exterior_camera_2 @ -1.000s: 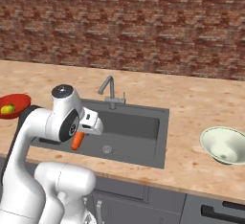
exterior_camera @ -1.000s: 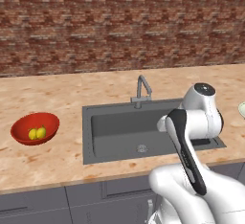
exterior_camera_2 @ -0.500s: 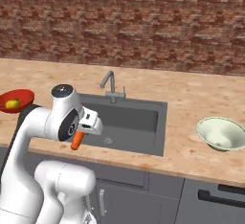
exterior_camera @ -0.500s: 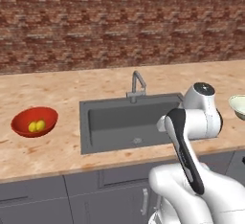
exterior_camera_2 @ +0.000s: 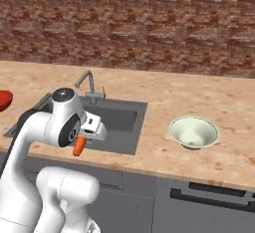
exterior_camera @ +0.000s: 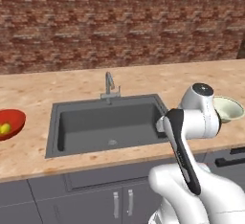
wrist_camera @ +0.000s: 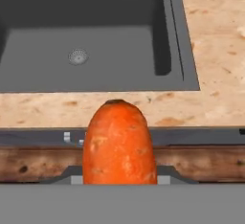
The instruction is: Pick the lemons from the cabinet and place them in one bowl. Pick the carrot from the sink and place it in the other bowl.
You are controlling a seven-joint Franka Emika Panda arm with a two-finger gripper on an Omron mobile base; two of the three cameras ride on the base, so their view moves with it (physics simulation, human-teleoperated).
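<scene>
My gripper (exterior_camera_2: 82,138) is shut on the orange carrot (exterior_camera_2: 78,147), which hangs tip-down over the counter's front edge beside the sink (exterior_camera_2: 115,121). In the hand view the carrot (wrist_camera: 119,144) stands between the fingers, with the dark sink (wrist_camera: 86,31) and its drain beyond. At the far left the red bowl (exterior_camera: 10,122) holds a yellow lemon (exterior_camera: 4,128); its rim (exterior_camera_2: 4,99) also peeks in on the right base view. On the counter right of the sink sits the pale bowl (exterior_camera_2: 194,132), partly behind my arm in the left base view (exterior_camera: 229,108). The cabinet is in view.
A thin grey faucet (exterior_camera: 110,85) rises behind the sink. A brick wall (exterior_camera_2: 129,23) backs the speckled counter (exterior_camera_2: 164,95). Grey drawer and door fronts (exterior_camera: 95,201) run below the counter edge.
The whole picture has slid left, so the base has driven right: the red bowl is now at the edge and the pale bowl is nearer. The arm still holds the carrot the same way.
</scene>
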